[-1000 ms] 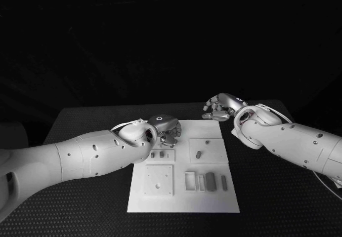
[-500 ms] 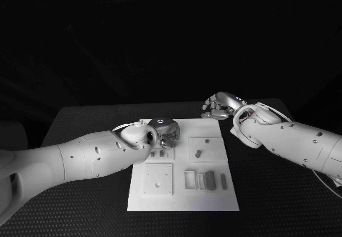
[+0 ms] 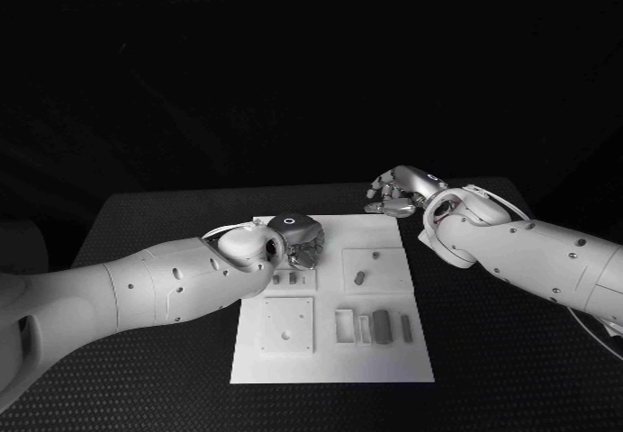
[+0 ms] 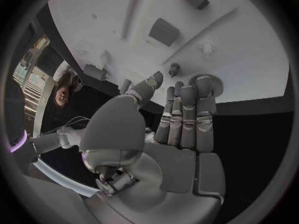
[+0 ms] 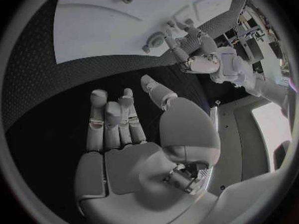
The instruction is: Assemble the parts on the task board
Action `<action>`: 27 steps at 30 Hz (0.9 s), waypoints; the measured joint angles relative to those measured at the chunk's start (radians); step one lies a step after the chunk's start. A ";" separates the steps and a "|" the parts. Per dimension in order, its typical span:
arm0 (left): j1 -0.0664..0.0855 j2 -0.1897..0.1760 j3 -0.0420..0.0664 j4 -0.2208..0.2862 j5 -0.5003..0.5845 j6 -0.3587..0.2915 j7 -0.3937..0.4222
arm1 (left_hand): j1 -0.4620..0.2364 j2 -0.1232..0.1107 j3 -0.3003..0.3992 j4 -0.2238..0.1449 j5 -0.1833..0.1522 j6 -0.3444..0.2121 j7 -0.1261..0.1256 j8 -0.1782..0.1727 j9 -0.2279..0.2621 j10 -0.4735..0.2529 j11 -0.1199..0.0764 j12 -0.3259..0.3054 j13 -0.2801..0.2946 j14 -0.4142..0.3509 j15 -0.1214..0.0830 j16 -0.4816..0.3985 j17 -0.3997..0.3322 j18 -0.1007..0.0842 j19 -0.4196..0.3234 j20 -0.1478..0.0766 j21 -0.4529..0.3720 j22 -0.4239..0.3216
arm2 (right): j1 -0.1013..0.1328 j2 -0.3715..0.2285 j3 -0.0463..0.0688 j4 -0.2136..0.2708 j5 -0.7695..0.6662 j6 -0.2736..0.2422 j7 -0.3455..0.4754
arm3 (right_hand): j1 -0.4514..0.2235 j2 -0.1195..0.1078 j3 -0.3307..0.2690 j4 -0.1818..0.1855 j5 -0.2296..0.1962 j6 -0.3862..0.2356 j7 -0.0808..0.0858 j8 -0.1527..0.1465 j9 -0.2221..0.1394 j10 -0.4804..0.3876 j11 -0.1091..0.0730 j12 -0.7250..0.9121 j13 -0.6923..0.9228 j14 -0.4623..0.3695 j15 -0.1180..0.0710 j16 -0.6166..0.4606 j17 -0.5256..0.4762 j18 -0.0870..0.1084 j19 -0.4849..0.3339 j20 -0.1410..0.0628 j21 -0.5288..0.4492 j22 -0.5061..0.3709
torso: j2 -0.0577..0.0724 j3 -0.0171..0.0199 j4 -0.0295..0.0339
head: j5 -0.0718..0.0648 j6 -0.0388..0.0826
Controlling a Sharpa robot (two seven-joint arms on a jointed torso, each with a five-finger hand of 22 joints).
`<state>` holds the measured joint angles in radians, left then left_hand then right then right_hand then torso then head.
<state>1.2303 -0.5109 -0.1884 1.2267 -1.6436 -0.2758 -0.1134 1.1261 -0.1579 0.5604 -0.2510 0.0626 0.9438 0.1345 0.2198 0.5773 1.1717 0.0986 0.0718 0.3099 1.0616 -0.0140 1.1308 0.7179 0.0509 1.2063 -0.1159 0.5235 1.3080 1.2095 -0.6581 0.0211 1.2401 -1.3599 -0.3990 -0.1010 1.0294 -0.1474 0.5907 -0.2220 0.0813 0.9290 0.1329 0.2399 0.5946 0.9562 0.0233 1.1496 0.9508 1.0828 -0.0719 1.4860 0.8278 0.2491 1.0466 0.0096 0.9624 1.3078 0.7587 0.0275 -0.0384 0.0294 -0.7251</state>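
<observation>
Black counter (image 3: 156, 225), dark room behind. Board (image 3: 340, 360) at frame centre. Left hand (image 3: 302, 239), fingers curled and empty, hovers over the board's upper-left corner, nearest the parts (image 3: 376, 326); these lie lower right of it, long axes upright. Right hand (image 3: 400, 193) spread, off the board, upper right.

I find no readable text, label, brand or number anywhere. The only sign I can make out is a small white ring mark on the back of each hand (image 3: 296, 232), seen from the head view; it carries no lettering.
</observation>
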 measured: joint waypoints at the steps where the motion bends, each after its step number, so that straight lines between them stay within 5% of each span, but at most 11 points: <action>1: 0.000 0.000 0.000 -0.001 -0.001 0.003 -0.002 | 0.000 0.000 0.000 0.000 0.000 0.000 0.000 0.000 0.000 0.000 0.000 0.000 0.000 0.002 0.002 0.004 0.001 0.000 0.005 0.002 0.004 0.000 | 0.000 0.000 0.000 0.000 0.000 0.000 0.000 | 0.000 0.000 0.000 0.000 0.000 0.000 0.000 0.000 0.000 0.000 0.000 0.000 0.000 0.000 0.000 0.000 0.000 0.000 0.000 0.000 0.000 0.000 | 0.000 0.0000 0.0001 | 0.000 -0.001; 27: -0.018 0.014 0.002 -0.032 -0.014 0.023 -0.015 | 0.025 0.015 0.009 -0.003 0.002 0.019 0.005 0.009 -0.003 0.015 -0.011 0.001 0.001 0.018 -0.008 0.045 0.005 0.000 0.022 -0.007 0.046 0.000 | 0.000 -0.001 0.000 0.007 0.000 0.000 0.000 | 0.000 0.000 0.000 0.000 0.000 0.004 0.000 0.000 0.000 0.000 0.000 0.000 -0.001 0.002 0.002 0.000 0.000 0.000 0.000 0.000 0.000 0.000 | -0.001 -0.0004 0.0007 | -0.003 -0.009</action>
<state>1.2122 -0.4967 -0.1860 1.1943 -1.6575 -0.2530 -0.1286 1.1508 -0.1428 0.5692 -0.2542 0.0645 0.9631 0.1393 0.2286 0.5747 1.1871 0.0878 0.0724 0.3106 1.0794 -0.0217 1.1763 0.7227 0.0506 1.2282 -0.1229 0.5696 1.3077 1.2096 -0.6587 0.0211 1.2469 -1.3598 -0.3990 -0.1007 1.0294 -0.1474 0.5907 -0.2220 0.0813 0.9325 0.1331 0.2400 0.5946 0.9563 0.0233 1.1496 0.9499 1.0844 -0.0703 1.4860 0.8279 0.2491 1.0466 0.0097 0.9624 1.3078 0.7574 0.0271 -0.0378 0.0262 -0.7338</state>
